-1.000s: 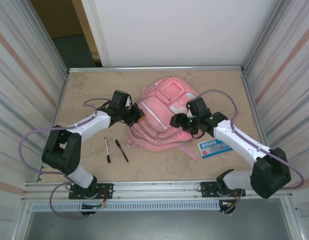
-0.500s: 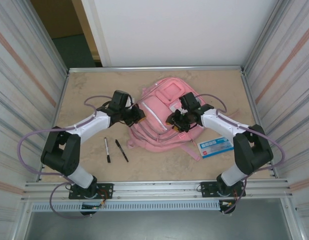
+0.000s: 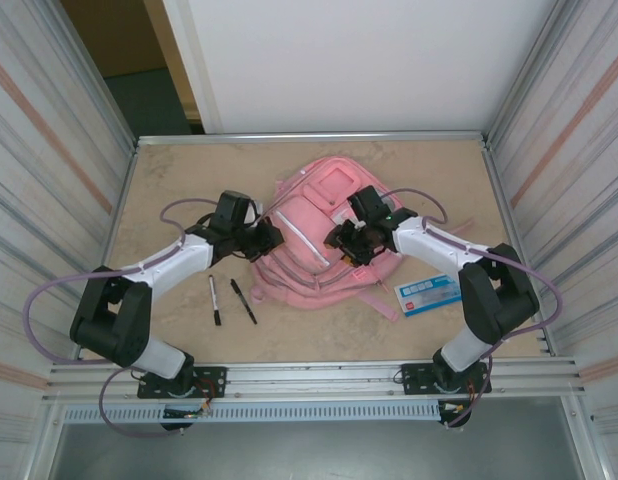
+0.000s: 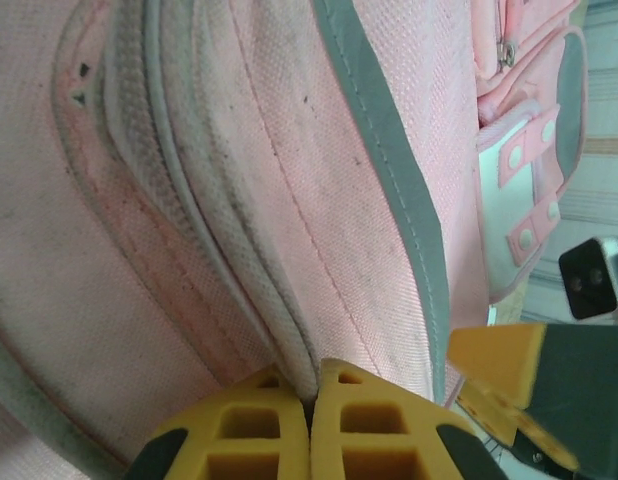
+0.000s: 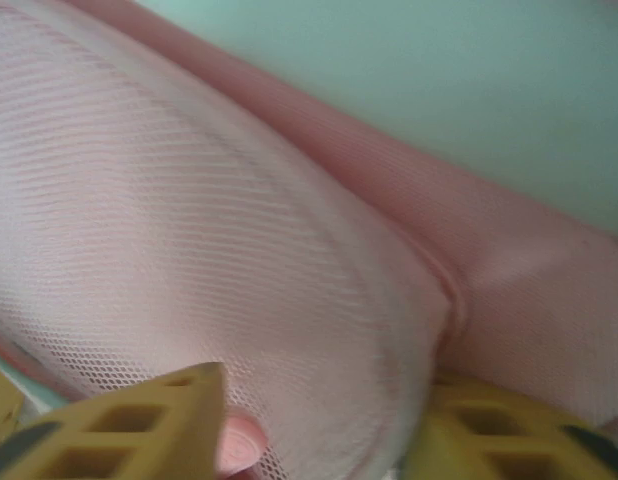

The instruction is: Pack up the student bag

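**Item 1, student bag** (image 3: 314,235): large pink fabric backpack lying flat at the middle of the bench (image 3: 169,180), somewhat nearer the far edge. Front pockets face up, with pale zip stripes across them. One pink strap (image 3: 385,302) trails toward the near edge.

**Item 2, left gripper** (image 3: 265,240): at the bag's left side. In the left wrist view the gripper (image 4: 309,412) has its yellow fingers pressed together on a raised seam of the bag's fabric (no gap between the pads).

**Item 3, right gripper** (image 3: 349,240): over the bag's right half. In the right wrist view the gripper (image 5: 319,425) is closed partway around a bulge of the bag's pink mesh, which fills the space between the fingers.

**Item 4, one black pen and one white pen with black ends** (image 3: 215,299) (image 3: 243,300): side by side and apart on the bare bench, near the bag's near-left corner.

**Item 5, blue-and-white flat pack** (image 3: 430,293): on the bench beside the strap, toward the right edge.
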`<act>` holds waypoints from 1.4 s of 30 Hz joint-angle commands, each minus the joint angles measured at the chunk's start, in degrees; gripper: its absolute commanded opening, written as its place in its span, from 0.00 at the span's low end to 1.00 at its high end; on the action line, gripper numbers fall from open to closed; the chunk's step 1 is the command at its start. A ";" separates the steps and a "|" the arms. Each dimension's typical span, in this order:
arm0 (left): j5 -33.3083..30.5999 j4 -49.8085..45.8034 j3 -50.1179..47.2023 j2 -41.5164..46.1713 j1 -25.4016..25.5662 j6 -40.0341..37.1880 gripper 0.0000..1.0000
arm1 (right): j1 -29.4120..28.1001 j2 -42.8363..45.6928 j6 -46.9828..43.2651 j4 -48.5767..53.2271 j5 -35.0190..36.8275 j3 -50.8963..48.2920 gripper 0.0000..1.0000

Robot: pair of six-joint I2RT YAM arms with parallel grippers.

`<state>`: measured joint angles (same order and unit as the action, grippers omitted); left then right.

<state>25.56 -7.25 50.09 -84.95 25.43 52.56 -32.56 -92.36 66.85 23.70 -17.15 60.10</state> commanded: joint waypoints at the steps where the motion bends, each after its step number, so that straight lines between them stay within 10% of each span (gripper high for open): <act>1: 3.83 1.27 -0.63 0.42 0.33 0.44 0.01 | -0.04 -0.54 5.32 -6.22 -2.02 -1.69 0.24; 4: -1.77 -1.74 -1.20 5.73 -0.08 -4.29 0.23 | -0.75 1.80 6.72 -7.84 1.16 -2.48 0.03; 11: -25.26 -12.64 -4.60 22.34 14.02 -11.07 0.38 | -2.07 6.40 7.59 -10.85 1.86 -2.16 0.00; 18: -30.68 -11.11 -7.15 18.91 25.11 -4.68 0.35 | -2.45 5.43 6.31 -16.31 -2.78 -2.62 0.00; 42: -41.43 -13.84 1.79 5.78 29.86 -6.86 0.51 | -2.81 4.66 2.32 -18.93 -7.42 -3.37 0.00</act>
<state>-12.99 -22.15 49.65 -77.69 55.05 46.72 -34.63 -88.82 72.27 8.97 -20.82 55.59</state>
